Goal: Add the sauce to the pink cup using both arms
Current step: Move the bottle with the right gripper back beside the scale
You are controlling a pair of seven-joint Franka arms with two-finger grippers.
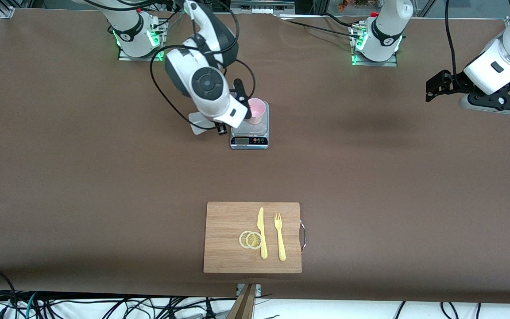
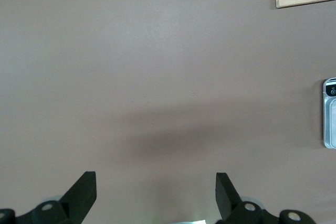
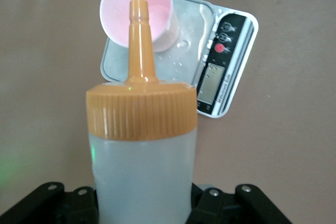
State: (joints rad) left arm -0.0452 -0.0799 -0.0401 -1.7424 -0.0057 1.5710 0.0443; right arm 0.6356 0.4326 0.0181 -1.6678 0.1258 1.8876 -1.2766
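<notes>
The pink cup [image 1: 256, 110] stands upright on a small silver scale [image 1: 249, 141], near the middle of the table. My right gripper [image 1: 240, 101] is beside the cup and is shut on the sauce bottle [image 3: 142, 171], a whitish bottle with an orange cap. In the right wrist view the orange nozzle [image 3: 139, 35] points at the pink cup [image 3: 118, 9], with its tip over the cup's mouth. The arm hides the bottle in the front view. My left gripper [image 1: 434, 86] hangs open and holds nothing over bare table at the left arm's end. Its fingers [image 2: 84, 190] stand wide apart.
A wooden cutting board [image 1: 224, 248] lies nearer to the front camera than the scale. On it are two lemon slices [image 1: 250, 239], a yellow knife [image 1: 261, 232] and a yellow fork [image 1: 280, 237]. The two arm bases [image 1: 376, 44] stand along the table's back edge.
</notes>
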